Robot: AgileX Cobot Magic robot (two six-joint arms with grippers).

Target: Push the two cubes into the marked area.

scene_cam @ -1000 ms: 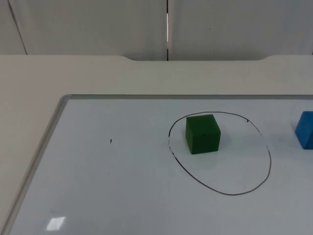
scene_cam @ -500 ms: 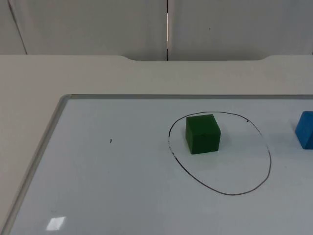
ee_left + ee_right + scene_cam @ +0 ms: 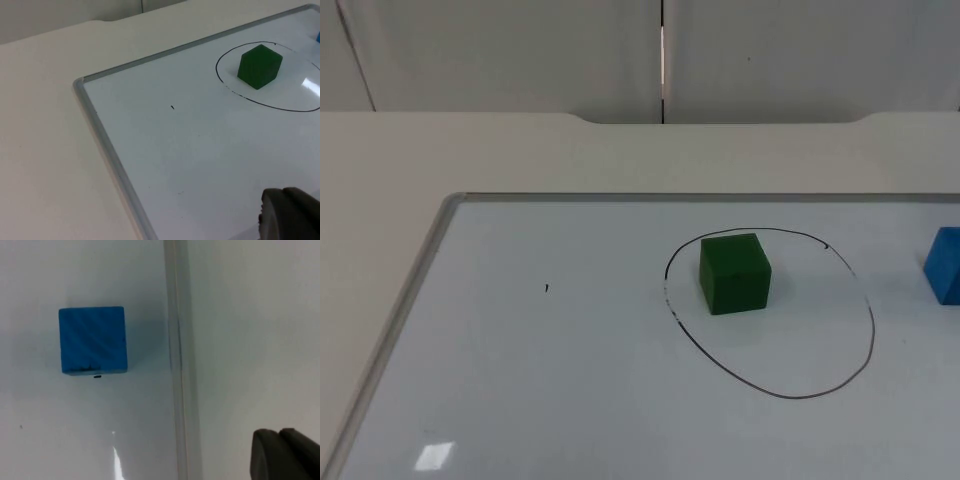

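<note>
Nothing has shifted across the last second in the top view: both cubes and the drawn ring sit exactly where they were, and no arm has entered that view.

Starting from the right gripper [image 3: 285,455], one black fingertip stands in its wrist view, hanging above the bare table just outside the whiteboard's metal frame [image 3: 177,365]; its fingers are pressed together. On the other side of that frame, near it but not touching, lies the blue cube [image 3: 93,340], flat on the whiteboard [image 3: 570,380]. In the top view this blue cube [image 3: 945,264] sits at the board's right side, well apart from the hand-drawn oval outline [image 3: 872,330] and outside it.

The left gripper [image 3: 290,215] waits over the board's near-left part, well away from the work; its fingers are shut too. The green cube [image 3: 734,272] already rests inside the oval, close to its far-left arc.

So the step in hand looks like the blue cube's push, and the right arm seems best placed for it. To do it well, the fingertip should probably come down on the cube's frame-side face, low and centred so the cube slides without turning, then press toward the oval's open right half, stopping short of the green cube.
</note>
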